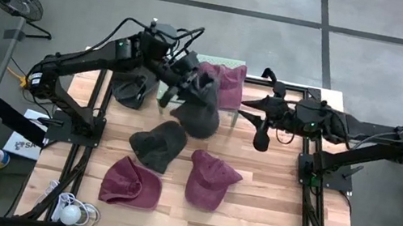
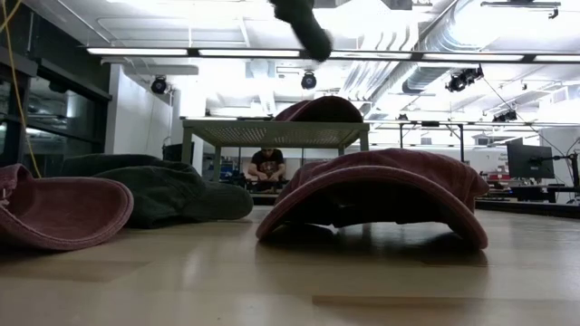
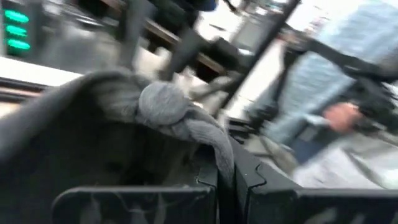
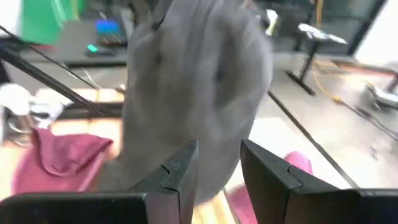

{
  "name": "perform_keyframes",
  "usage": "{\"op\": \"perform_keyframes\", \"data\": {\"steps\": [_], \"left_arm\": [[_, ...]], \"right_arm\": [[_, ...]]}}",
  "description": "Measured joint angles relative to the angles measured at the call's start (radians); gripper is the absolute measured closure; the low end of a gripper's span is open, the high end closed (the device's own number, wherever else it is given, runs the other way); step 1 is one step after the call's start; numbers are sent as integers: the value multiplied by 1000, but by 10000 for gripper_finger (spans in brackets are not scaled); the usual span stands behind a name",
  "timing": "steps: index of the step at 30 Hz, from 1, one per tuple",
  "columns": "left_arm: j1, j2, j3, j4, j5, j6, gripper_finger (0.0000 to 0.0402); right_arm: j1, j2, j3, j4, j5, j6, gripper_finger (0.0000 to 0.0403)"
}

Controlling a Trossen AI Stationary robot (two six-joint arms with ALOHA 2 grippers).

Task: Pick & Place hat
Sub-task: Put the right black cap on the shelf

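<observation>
The left gripper point(image 1: 182, 81) is clamped on a grey hat point(image 1: 198, 111) hanging above the table's point(image 1: 266, 214) far middle; the right gripper point(image 1: 255, 114) stands just beside, jaws apart. No readable writing.

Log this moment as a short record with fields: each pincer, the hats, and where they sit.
left pincer: shut on the grey hat, holding it up over the far middle of the table
right pincer: open, beside the grey hat, nothing in it
hat on rack: one maroon hat on the raised mesh rack at the far edge
hats on table: dark hat, two maroon hats, another dark hat under the left arm
background: a person sitting beyond the table
</observation>
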Motion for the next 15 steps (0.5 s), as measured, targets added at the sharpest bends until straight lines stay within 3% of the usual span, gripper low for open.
{"op": "perform_keyframes", "data": {"steps": [4, 8, 11, 15], "left_arm": [[0, 0, 0, -56, 95, 36, 401], [26, -19, 0, -165, 110, 99, 401], [57, -25, 2, -218, 184, 134, 401], [79, -17, 0, -247, 313, 165, 402]], "right_arm": [[-45, 8, 0, 113, -99, -10, 289], [-71, 9, 0, 131, -103, -9, 288], [-89, 10, 0, 135, -120, -12, 288], [-130, 41, 0, 186, -253, -5, 288]]}}
